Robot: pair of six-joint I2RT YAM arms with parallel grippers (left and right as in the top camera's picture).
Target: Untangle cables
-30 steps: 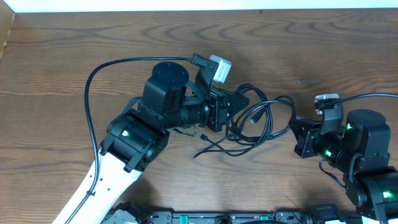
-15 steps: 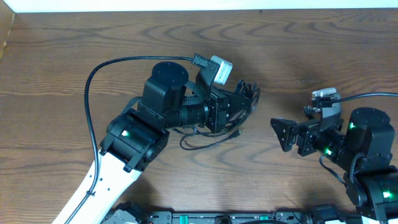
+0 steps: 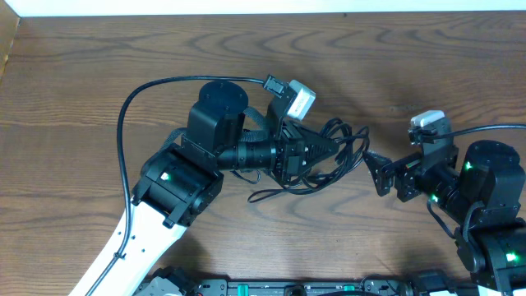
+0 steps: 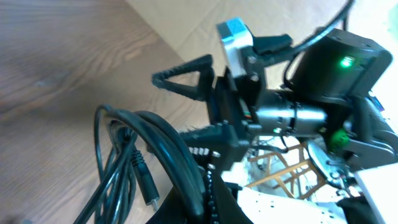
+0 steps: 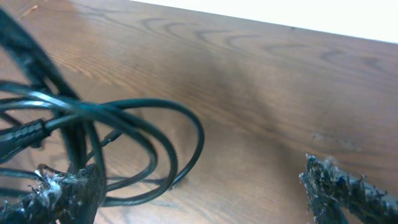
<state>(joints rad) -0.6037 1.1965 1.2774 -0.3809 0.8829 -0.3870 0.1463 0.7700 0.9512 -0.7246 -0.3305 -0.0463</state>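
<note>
A tangle of thin black cables (image 3: 343,141) is pinched in the closed left gripper (image 3: 332,147) over the brown wooden table (image 3: 99,74) — the right gripper (image 3: 376,170), just right, is spread wide.

I'm looking down on a dark brown wooden counter (image 3: 90,74) with bold wavy grain, evenly lit and carrying a soft sheen. A bright white strip (image 3: 246,6) runs along its far edge. My left wrist view shows a tan panel (image 4: 186,25) past the counter's edge.
</note>
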